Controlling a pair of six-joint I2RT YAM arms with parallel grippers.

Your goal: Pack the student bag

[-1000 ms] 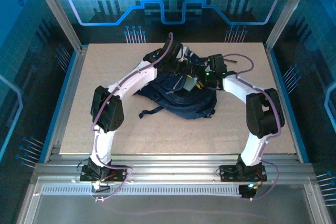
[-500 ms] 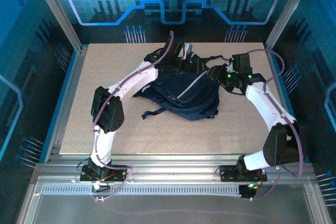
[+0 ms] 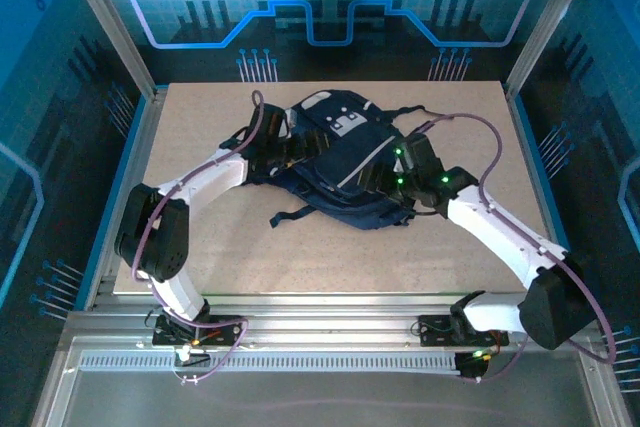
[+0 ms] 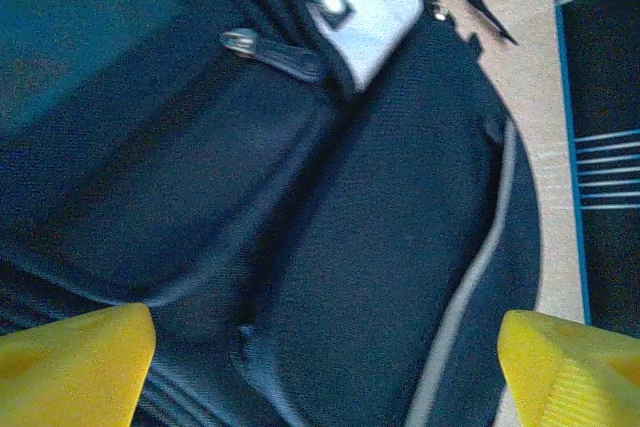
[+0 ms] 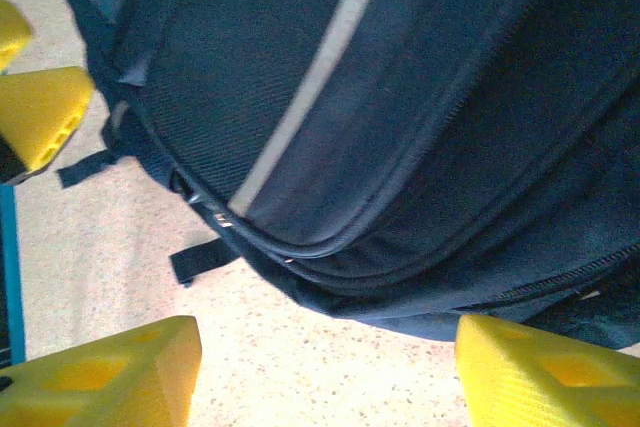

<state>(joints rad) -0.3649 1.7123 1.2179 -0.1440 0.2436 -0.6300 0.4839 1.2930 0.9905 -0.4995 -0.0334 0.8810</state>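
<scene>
Over the left side of the backpack [image 3: 345,167], the left gripper [image 4: 322,362] hangs with jaws spread wide, holding nothing. The navy backpack lies mid-table [image 3: 200,247]. At its right edge, the right gripper [image 5: 322,372] stands parted and empty.

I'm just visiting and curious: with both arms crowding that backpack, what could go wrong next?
The left pincer and right pincer both stand open, so the student bag lies unheld and could slide if nudged. Its loose black strap on the table might snag a finger.
</scene>
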